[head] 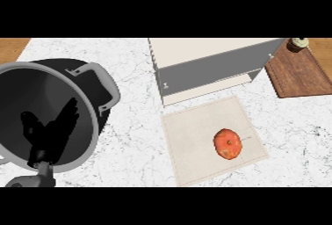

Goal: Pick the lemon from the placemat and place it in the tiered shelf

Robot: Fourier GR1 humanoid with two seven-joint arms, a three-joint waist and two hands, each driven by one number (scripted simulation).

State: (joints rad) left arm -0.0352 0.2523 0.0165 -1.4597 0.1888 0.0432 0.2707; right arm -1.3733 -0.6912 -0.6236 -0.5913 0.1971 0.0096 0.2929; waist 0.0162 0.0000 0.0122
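Observation:
An orange-red, oval fruit (228, 143), the lemon named in the task, lies on the beige placemat (193, 132) at the right of centre. Just behind the mat stands the tiered shelf (214, 66), cream on top with grey and white levels open toward me. My left hand (47, 132) shows at the lower left with its black fingers straight and pointing up, holding nothing, far to the left of the fruit. My right hand does not show.
A large dark pot (97, 79) with grey rim and handles fills the left side, behind my left hand. At the back right, a wooden board (301, 72) carries a small jar (297, 44). White marble counter (136, 145) lies between pot and placemat.

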